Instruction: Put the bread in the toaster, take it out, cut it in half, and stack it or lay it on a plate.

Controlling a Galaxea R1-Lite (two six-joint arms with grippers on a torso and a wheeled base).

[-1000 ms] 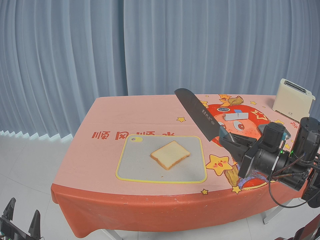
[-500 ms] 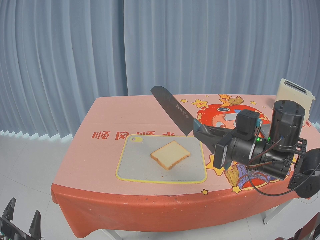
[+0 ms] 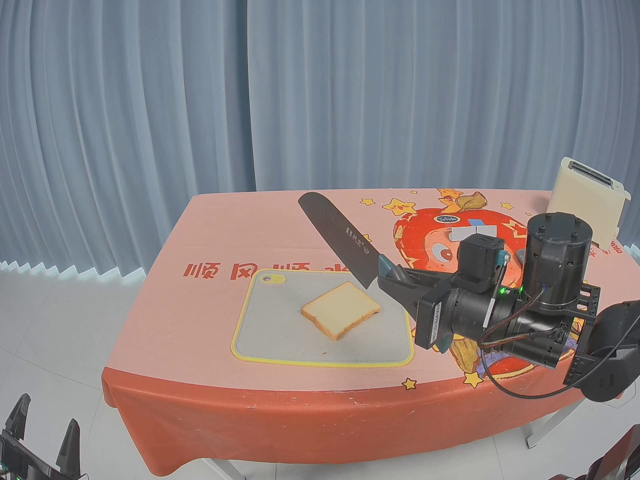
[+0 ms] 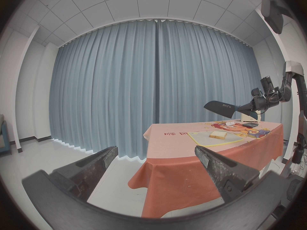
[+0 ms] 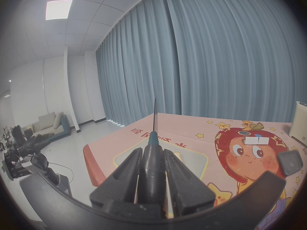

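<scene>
A slice of bread (image 3: 340, 309) lies flat on a grey, yellow-rimmed cutting board (image 3: 280, 328) near the table's front edge. My right gripper (image 3: 395, 279) is shut on the handle of a dark-bladed knife (image 3: 337, 233). The blade slants up and left in the air above the board's far right corner, just behind the bread. In the right wrist view the gripper (image 5: 153, 152) clamps the handle and the knife (image 5: 154, 115) shows edge-on over the board (image 5: 192, 159). The cream toaster (image 3: 587, 200) stands at the table's far right. My left gripper (image 4: 156, 166) hangs open, low and left of the table.
The pink tablecloth (image 3: 220, 235) carries a cartoon print. A dark square object (image 5: 290, 163) and two small white tags (image 5: 257, 140) lie on the right half, between the board and the toaster (image 5: 299, 122). A blue curtain hangs behind the table.
My right arm has swung left with the knife and come down a little. The blade went from over the cartoon print to the board's far right corner. Bread and left gripper stayed put.
</scene>
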